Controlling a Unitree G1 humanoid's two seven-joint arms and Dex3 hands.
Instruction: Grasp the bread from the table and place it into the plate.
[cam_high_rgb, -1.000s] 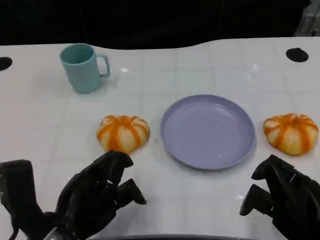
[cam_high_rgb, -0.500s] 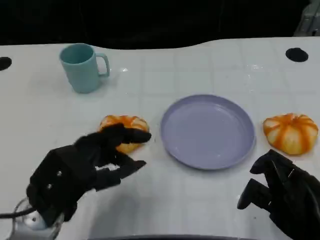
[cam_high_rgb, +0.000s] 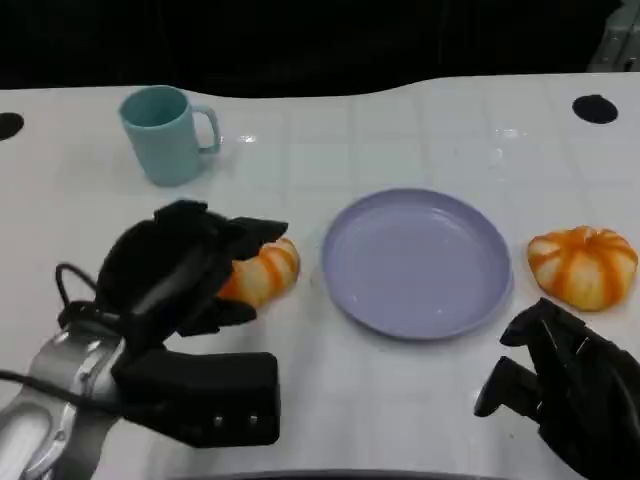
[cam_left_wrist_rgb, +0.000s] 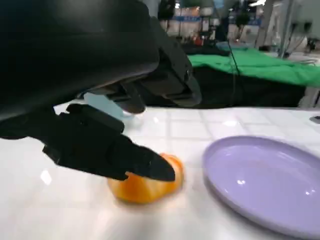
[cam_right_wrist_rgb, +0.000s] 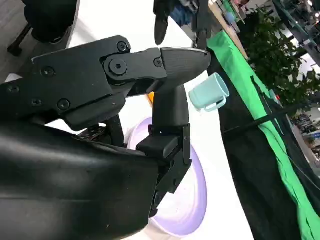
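No writing or label can be read on anything on the table.

Taking the plate (cam_high_rgb: 417, 263) as the landmark: nearest the camera, below and right of the plate, the right hand (cam_high_rgb: 560, 385) is held up over the white table (cam_high_rgb: 400, 130) with its fingers curled in and nothing between them. Below and left of the plate lies the silver left forearm (cam_high_rgb: 50, 415) with a black block on it.

Farther in, just left of the plate, the left hand (cam_high_rgb: 175, 265) lies over one bread (cam_high_rgb: 262, 272), an orange striped bun, covering its left part. The left wrist view shows one finger overlapping that bread (cam_left_wrist_rgb: 145, 185), the others arched above; they are open, not clamping it. The bread sits on the table, apart from the plate's rim (cam_left_wrist_rgb: 210, 165).

Right of the plate, apart from it, sits a second bread (cam_high_rgb: 582, 266), untouched.

The plate itself is lilac and bare.

Beyond the plate to the left stands a teal mug (cam_high_rgb: 165, 134), upright, handle toward the plate. Two dark round holes (cam_high_rgb: 594, 109) sit near the table's far edge.
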